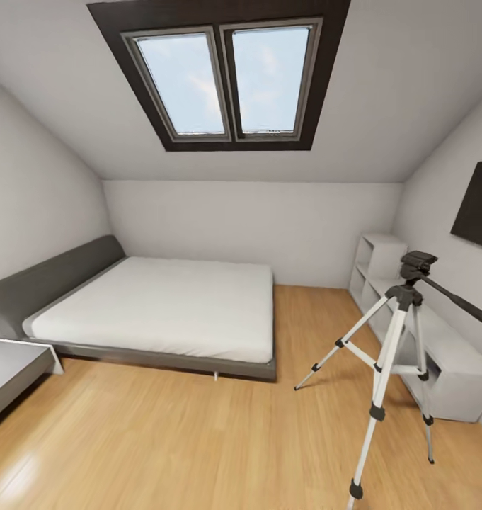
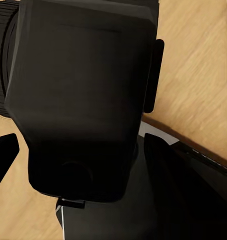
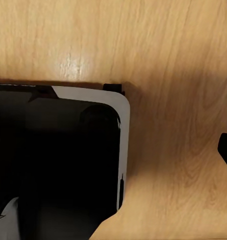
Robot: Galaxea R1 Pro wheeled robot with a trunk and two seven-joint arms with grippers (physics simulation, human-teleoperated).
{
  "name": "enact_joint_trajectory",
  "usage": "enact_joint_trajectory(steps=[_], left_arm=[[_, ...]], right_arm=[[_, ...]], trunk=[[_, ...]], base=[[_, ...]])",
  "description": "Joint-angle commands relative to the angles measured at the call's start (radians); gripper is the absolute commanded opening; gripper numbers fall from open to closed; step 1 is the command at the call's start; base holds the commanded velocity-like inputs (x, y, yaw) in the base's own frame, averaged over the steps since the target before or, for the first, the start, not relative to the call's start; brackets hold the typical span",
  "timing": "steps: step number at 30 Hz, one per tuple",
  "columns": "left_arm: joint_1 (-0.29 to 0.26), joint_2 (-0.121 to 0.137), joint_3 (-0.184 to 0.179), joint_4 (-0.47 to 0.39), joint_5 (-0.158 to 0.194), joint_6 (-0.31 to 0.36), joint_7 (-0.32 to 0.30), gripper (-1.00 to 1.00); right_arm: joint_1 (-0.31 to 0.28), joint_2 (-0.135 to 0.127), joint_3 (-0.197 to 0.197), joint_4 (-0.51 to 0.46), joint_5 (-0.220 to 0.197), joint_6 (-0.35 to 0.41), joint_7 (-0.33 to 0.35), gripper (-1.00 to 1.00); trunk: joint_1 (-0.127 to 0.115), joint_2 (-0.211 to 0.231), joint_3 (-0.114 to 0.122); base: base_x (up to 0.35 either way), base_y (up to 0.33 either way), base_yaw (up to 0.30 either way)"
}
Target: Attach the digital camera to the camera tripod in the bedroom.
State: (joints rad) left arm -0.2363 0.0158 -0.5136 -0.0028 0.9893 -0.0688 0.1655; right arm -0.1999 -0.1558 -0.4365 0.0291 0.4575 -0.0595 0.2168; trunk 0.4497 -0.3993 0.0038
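Observation:
The camera tripod [image 1: 400, 333] stands on the wood floor at the right of the bedroom, silver legs spread, its black head [image 1: 416, 265] bare and its pan handle pointing right. The bed [image 1: 163, 304] lies along the left wall under the skylight. In the left wrist view the digital camera [image 2: 78, 90] is a black boxy body seen very close, sitting between the two dark fingers of my left gripper [image 2: 81, 150], which is shut on it. My right gripper [image 3: 116, 185] hangs over the floor with its fingers wide apart and nothing between them.
A low white shelf unit [image 1: 439, 347] runs along the right wall behind the tripod, under a flat black wall screen [image 1: 478, 205]. A grey bedside table [image 1: 10, 368] sits at the far left. The robot's black base [image 3: 53, 160] shows below both wrists. Bare floor [image 1: 198, 439] lies ahead.

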Motion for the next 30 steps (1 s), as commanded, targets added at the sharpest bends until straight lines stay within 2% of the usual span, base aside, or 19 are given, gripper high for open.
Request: enact_joint_trajectory(steps=[1, 15, 30], left_arm=[[0.0, 0.0, -0.009, 0.0, 0.006, -0.002, 0.002, -1.0], [0.0, 0.0, -0.009, 0.0, 0.0, -0.002, 0.001, -1.0], [0.0, 0.0, -0.01, 0.0, -0.004, -0.002, 0.0, -1.0]], right_arm=[[-0.001, -0.001, -0.008, 0.003, 0.009, -0.005, 0.001, 1.0], [-0.001, -0.003, -0.008, 0.003, 0.009, -0.005, 0.002, 1.0], [-0.001, -0.004, -0.008, 0.003, 0.01, -0.004, 0.003, 1.0]], trunk=[[0.0, -0.001, 0.0], [0.0, -0.001, 0.0], [0.0, -0.001, 0.0]], base=[[0.0, 0.0, -0.294], [0.007, 0.004, -0.289], [0.256, 0.179, -0.035]])
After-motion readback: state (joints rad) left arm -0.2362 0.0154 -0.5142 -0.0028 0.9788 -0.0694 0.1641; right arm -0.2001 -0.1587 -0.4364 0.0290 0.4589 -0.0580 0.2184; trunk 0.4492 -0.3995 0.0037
